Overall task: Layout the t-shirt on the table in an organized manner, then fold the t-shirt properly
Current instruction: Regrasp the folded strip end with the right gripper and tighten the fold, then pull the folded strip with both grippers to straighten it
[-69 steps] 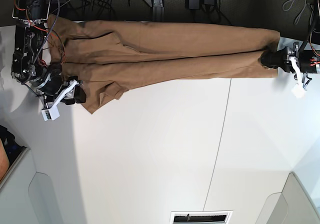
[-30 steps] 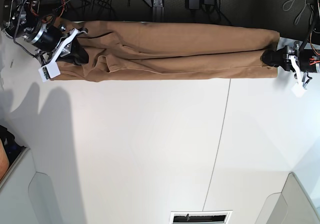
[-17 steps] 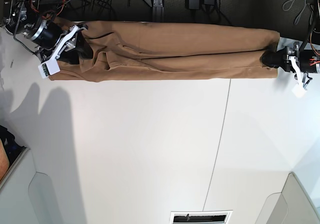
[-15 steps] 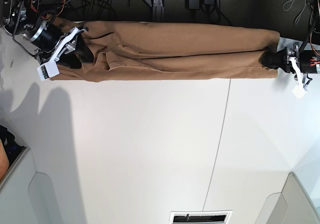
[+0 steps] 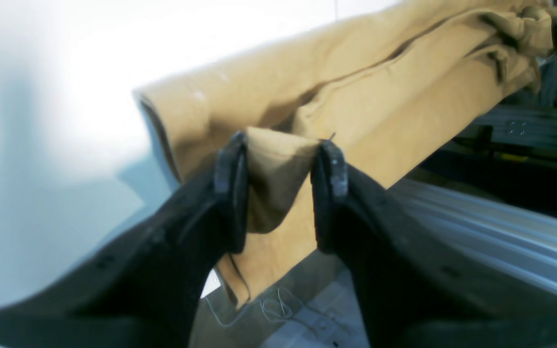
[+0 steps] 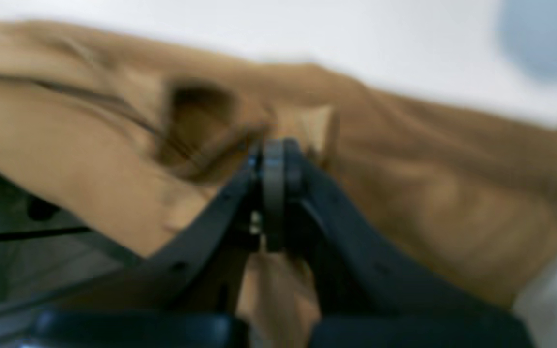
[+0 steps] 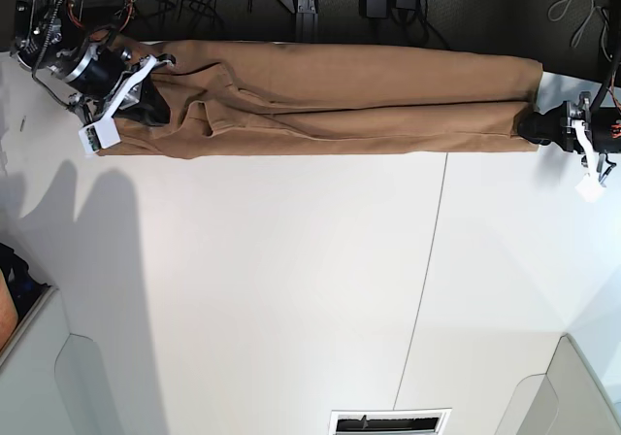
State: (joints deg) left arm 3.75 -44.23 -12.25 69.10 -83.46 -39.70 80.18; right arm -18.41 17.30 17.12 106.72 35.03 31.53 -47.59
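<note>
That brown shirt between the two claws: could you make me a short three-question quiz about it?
1. True or false: the t-shirt lies stretched along one edge of the table.
2. What does the left gripper pinch? A) a cable B) a fold of shirt C) nothing
3. Are the right gripper's jaws together or spread?

Key: 1 true. 2 C. 3 together, with cloth at the tips; the blur hides whether it is caught.
</note>
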